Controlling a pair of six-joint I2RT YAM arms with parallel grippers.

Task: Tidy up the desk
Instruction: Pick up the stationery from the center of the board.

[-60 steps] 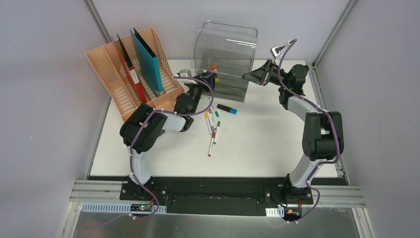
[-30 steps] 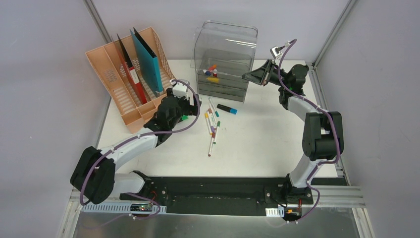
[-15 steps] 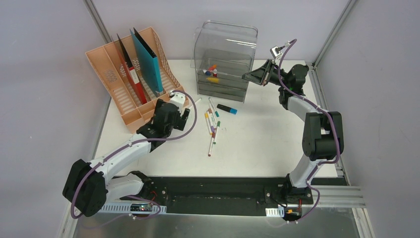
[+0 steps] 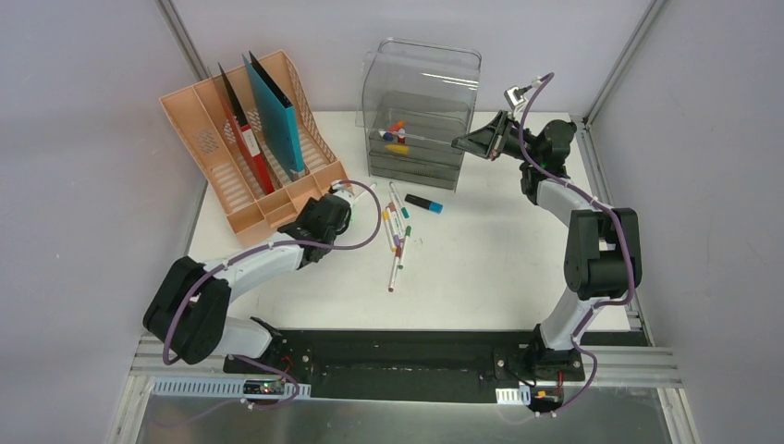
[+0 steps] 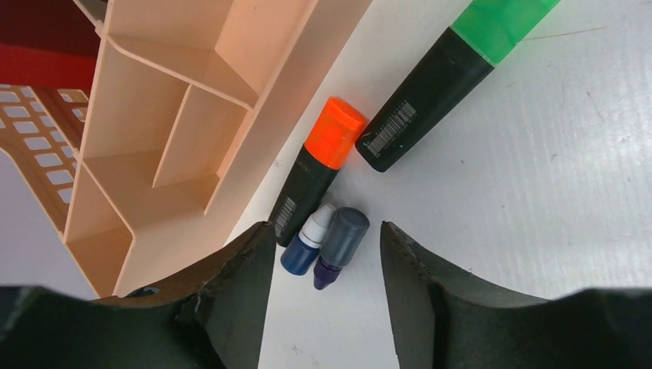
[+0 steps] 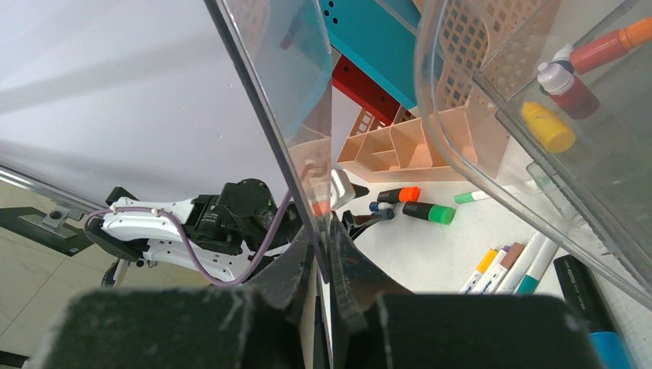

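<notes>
Two small bottles (image 5: 340, 244), one blue, one purple-tipped, side by side on the white desk (image 5: 538, 192), between the parted fingers of the released left gripper (image 5: 327, 231). Just beyond, orange highlighter (image 5: 319, 173) against the peach file rack (image 5: 154, 154), green highlighter (image 5: 454, 69) beside it. Right gripper (image 6: 323, 238) clenched on a wall edge of the clear drawer box (image 4: 421, 83) at the desk's far side. Loose pens (image 4: 398, 236) mid-desk

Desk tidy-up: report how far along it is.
Done: folders stand in the rack, and a few small bottles lie in the drawer box. In hand: the left gripper straddles two small bottles, open, nothing gripped; the right gripper is shut on the box's clear edge. Left: the orange highlighter, green highlighter and loose pens on the desk.
</notes>
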